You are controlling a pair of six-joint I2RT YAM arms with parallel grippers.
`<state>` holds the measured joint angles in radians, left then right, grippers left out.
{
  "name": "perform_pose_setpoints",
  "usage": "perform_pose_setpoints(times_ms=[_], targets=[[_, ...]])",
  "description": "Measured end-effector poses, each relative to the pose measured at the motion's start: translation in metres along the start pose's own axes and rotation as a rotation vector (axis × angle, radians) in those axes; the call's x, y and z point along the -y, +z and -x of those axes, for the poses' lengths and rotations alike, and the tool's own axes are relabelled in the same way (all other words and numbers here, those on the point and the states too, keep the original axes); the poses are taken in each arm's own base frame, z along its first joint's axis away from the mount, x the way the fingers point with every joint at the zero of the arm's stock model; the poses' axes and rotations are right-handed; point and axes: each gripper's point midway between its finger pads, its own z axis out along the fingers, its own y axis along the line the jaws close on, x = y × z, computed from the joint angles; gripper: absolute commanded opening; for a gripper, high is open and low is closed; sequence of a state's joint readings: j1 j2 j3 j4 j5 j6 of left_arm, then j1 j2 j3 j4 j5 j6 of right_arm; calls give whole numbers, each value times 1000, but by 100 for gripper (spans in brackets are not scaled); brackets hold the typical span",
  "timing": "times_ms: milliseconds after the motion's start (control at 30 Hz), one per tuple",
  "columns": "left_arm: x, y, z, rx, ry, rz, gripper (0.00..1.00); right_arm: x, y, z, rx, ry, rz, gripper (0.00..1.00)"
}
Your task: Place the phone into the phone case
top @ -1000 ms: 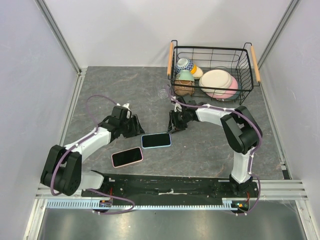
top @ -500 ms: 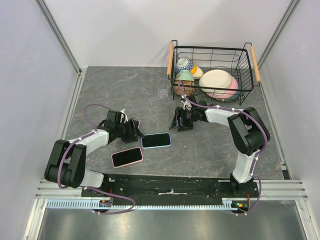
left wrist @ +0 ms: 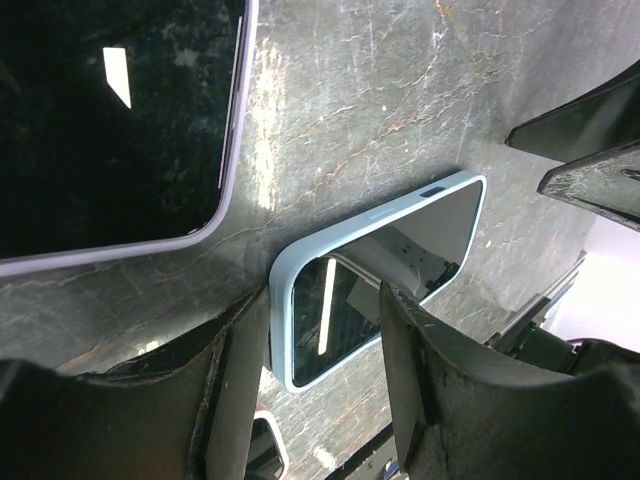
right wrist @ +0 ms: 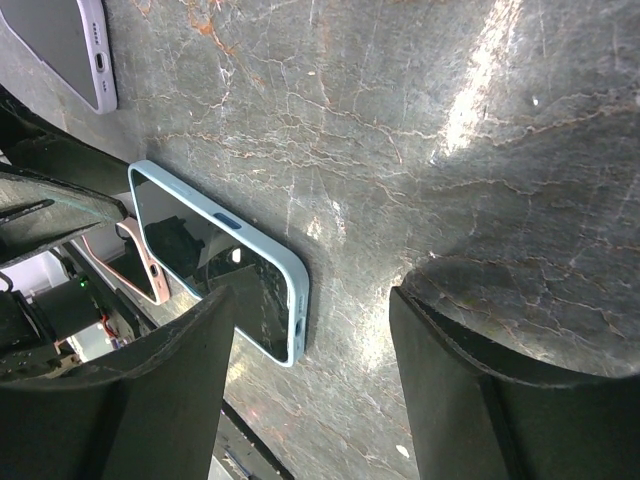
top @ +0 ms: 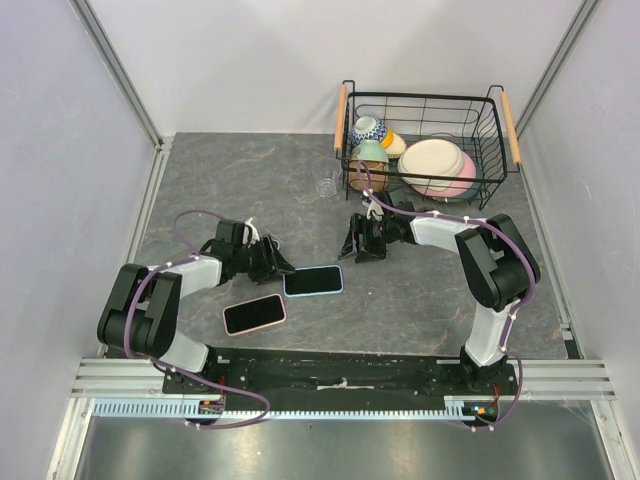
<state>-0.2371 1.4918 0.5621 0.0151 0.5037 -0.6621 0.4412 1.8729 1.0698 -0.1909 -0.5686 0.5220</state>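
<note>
The phone (top: 312,281) lies face up in its light-blue case (left wrist: 283,300) near the middle of the counter (top: 230,180), toward the near edge. Its left short end sits just before the left tool (top: 274,265), whose fingers (left wrist: 236,380) are spread on either side of that end. The right tool (top: 358,248) is also spread and stands apart beyond the phone's far right corner, and a pink phone (top: 254,313) lies nearer the near edge.

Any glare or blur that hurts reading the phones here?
Top external: even light, sharp. Left wrist: glossy screen of the light-blue-cased phone mirrors the rig and a light strip. Right wrist: bright glare streak on the grey marble-patterned tabletop.
</note>
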Motion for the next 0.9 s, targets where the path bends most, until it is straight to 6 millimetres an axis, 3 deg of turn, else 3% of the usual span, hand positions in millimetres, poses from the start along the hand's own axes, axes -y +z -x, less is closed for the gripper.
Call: perform_pose_setpoints(times_ms=[433, 900], targets=[[10, 13, -2, -35, -16, -80, 48, 0, -1, -2, 3, 3, 1, 71], [46, 37, -21, -114, 29, -131, 50, 0, -2, -2, 6, 2, 2, 73]])
